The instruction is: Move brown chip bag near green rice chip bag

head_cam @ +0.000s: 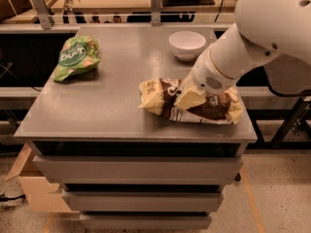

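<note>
Camera view: gripper [190, 100] sat low on the middle of the brown chip bag [214, 108], its pale wedge-shaped tip pressed against the dark brown band. Whether it had hold of the bag could not be told; the wrist housing covered the rest of it. Bag lay flat and lengthwise on the right front part of the table [112, 115], cream ends pointing left and right, right end close to the table's right edge, front side near the front edge. White lettering partly visible beside the gripper. White arm [243, 47] came down from the upper right, its thick rounded body passing over the table's right rear corner. White bowl [187, 43] stood upright behind the brown bag, toward the back of the table, near the arm but apart from the bag. Green rice chip bag [75, 57] lay at the far left rear of the table, logo up, well apart from the brown bag, with bare grey tabletop between them. Grey drawers [136, 169] sat under the tabletop. Cardboard box [29, 188] stood on the floor at lower left, beside the drawers.
</note>
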Available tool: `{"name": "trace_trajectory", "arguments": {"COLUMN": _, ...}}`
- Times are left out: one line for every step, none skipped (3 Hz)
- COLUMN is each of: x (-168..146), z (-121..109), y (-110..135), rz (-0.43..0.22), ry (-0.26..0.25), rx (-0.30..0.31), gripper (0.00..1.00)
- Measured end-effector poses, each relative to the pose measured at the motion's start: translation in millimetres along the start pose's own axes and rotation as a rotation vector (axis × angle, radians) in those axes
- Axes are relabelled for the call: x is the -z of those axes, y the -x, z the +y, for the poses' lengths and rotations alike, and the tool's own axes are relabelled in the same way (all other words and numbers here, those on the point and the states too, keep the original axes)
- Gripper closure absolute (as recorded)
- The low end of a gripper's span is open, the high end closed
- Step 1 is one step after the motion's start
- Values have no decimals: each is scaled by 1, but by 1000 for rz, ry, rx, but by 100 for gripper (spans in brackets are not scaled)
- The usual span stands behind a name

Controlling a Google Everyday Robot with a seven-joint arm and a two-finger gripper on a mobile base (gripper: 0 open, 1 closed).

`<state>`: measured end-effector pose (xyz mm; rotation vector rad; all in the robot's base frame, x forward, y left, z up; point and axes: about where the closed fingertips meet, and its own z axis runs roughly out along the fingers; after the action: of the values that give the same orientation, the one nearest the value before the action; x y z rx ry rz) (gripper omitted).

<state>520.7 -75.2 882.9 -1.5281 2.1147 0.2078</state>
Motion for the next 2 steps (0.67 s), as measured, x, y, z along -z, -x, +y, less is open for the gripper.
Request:
{"name": "trace_trajectory", "arguments": {"x": 22, "z": -16, "y": 10, "rz": -1, "ry": -107, "rx": 47, "gripper": 88}}
{"name": "trace_trajectory", "arguments": {"x": 52, "z": -36, "y": 21, "rz": 21, "ry": -254, "rx": 113, "gripper": 100}}
